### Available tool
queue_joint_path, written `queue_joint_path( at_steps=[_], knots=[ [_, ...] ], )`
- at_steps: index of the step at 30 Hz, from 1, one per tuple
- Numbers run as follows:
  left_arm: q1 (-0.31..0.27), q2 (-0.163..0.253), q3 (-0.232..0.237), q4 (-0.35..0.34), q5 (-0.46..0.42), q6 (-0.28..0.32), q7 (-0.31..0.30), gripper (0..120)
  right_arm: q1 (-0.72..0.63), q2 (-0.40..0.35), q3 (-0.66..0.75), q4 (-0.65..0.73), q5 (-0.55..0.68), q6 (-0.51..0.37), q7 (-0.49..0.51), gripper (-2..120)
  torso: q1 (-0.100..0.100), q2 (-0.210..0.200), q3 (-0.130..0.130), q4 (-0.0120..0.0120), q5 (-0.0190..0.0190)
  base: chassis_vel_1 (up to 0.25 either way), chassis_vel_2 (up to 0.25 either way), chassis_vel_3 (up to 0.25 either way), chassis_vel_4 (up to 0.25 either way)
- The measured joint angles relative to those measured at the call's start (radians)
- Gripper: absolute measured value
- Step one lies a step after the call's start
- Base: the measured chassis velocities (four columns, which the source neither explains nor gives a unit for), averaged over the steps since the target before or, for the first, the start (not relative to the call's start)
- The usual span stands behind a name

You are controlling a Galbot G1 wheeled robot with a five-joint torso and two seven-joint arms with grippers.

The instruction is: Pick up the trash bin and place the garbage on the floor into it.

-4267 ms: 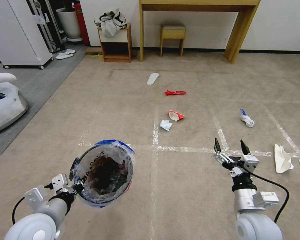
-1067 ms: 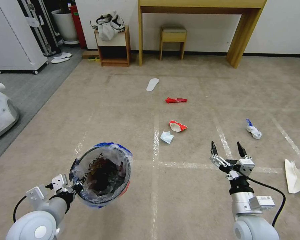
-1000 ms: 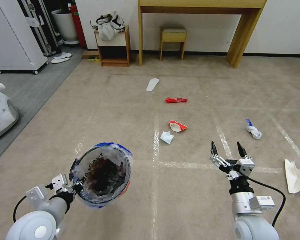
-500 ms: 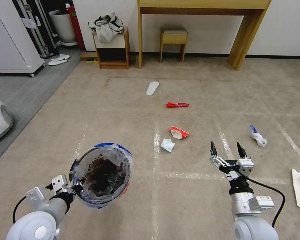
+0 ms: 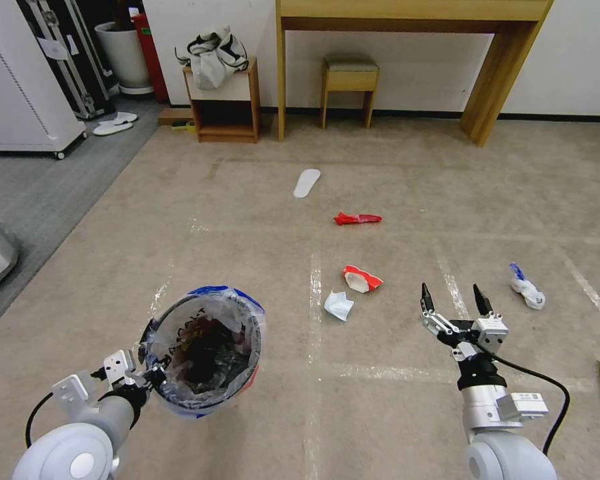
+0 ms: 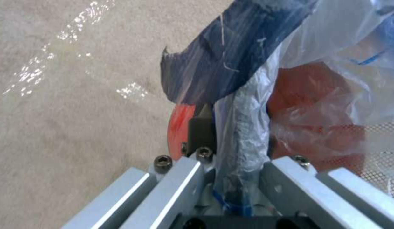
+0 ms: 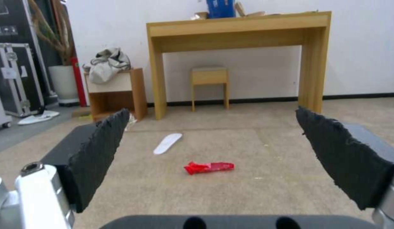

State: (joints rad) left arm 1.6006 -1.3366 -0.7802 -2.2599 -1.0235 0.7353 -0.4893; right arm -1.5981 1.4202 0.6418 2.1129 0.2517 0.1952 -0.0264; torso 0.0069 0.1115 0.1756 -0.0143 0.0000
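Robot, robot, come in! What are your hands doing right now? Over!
Left gripper shut on trash bin rim, bin aloft. Right gripper open, empty. Garbage ahead on floor. Nothing blocking.

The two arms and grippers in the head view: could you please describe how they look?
Both arms are silver-grey cylinders with rounded white joints and black collars, each trailed by a looping black cable. The right gripper has a silver metal body and two pointed black fingers with rough dark pads. The left gripper shows white blocks and aluminium rails.

Bare floor (image 5: 393, 400) between right gripper (image 5: 455, 298) and red-white carton (image 5: 363, 279)
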Motion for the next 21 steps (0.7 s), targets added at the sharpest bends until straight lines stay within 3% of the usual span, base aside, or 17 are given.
queue_joint_path(
  at_steps=[21],
  knots=[
    [-0.001, 0.002, 0.001, 0.001, 0.0, 0.0, 0.0, 0, 0.004, -0.001, 0.0, 0.0, 0.0, -0.002, -0.001, 100, 0.0, 0.0, 0.0, 0.0, 0.0, -0.112, 0.106, 0.111, -0.107]
  ],
)
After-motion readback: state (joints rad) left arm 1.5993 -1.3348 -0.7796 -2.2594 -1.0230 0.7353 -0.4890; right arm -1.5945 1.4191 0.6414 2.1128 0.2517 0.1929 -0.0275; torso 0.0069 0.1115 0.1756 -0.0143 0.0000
